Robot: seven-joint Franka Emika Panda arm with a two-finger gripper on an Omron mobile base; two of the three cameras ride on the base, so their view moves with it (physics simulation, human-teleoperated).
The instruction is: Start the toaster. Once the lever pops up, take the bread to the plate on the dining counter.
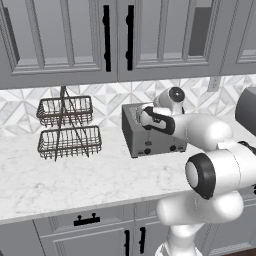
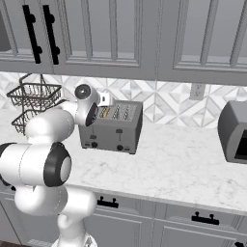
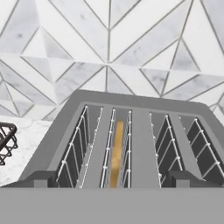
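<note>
A: Where did the toaster [image 1: 152, 135] sit?

B: On the marble counter [image 1: 75, 175], against the patterned tile wall, just right of centre in the left base view. In the right base view it stood left of centre, its front knobs facing the camera.

A: And the bread [image 3: 116, 151]?

B: Down inside the toaster. The hand view looked into the slots from above, and a thin golden-brown edge stood upright in the second slot from the left, between the wire guides.

A: What about the end effector [image 1: 144, 118]?

B: It hung over the toaster's top, near the centre of the left base view. I could not tell from the pictures how wide its jaws stood; nothing appeared to be held in it.

A: Anything else on the counter?

B: A two-tier wire basket [image 1: 67, 127] at the left of the left base view, well apart from the toaster, and a dark grey appliance [image 2: 234, 131] at the right edge of the right base view.
</note>
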